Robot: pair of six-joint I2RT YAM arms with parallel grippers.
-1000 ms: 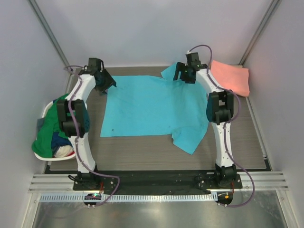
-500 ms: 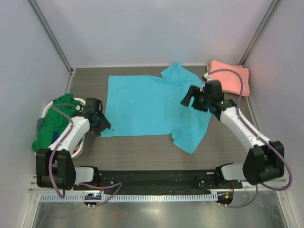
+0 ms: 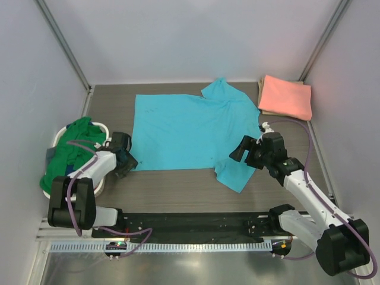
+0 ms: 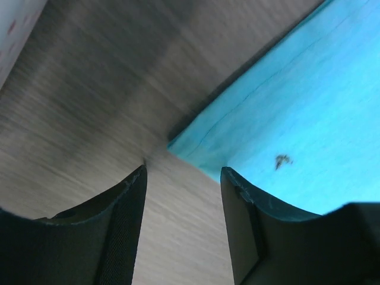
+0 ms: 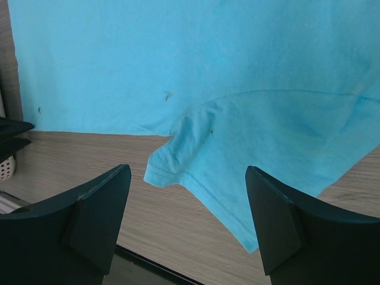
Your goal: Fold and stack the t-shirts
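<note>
On the wooden surface [image 3: 178, 187] the sky-blue t-shirt [image 3: 184, 130] lies spread flat; the left claw [image 4: 183, 168] is down, apart, at its near-left corner, the right claw [image 5: 188, 168] apart above its near sleeve.

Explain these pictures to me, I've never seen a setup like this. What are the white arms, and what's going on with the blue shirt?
Those are two robot arms bolted at the near edge of a table. One picture looks down from above. The other two come from a camera on each wrist, so the dark shapes at the bottom are that arm's own fingers. A sky-blue t-shirt lies spread out, and a folded salmon-pink t-shirt sits at the far right. A white basket on the left holds a green t-shirt. The left fingers are at the blue shirt's near left corner, the right fingers over its near sleeve. Both pairs are apart and hold nothing.
</note>
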